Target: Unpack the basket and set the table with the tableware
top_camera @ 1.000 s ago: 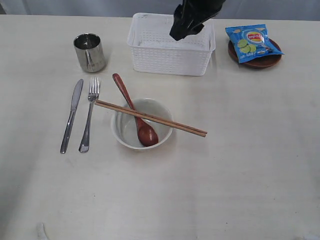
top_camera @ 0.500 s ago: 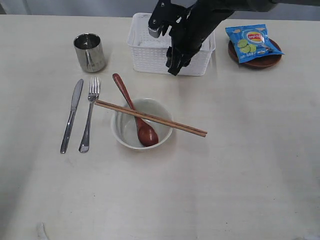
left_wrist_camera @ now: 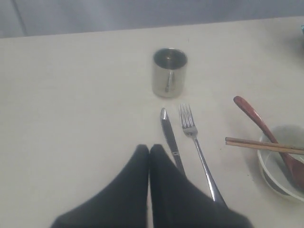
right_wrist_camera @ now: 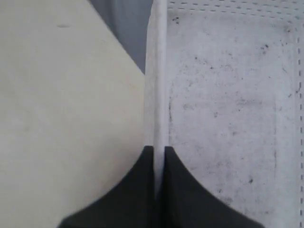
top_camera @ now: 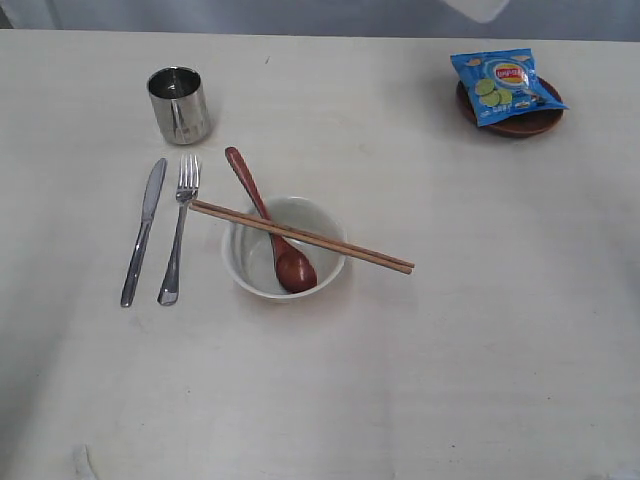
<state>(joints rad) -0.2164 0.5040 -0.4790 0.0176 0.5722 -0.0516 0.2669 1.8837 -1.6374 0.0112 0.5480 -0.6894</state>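
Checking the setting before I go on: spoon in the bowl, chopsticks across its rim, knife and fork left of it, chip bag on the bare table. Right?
Not quite: the exterior view shows the chip bag on the plate, not the bare table. The rest holds: spoon in the bowl, chopsticks across its rim, knife and fork left of it.

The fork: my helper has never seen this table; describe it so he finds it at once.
On the cream table, find the steel cup; two steel pieces lie side by side near it. The fork is the one closer to the bowl, its tines pointing toward the cup, unlike the smooth-bladed knife.
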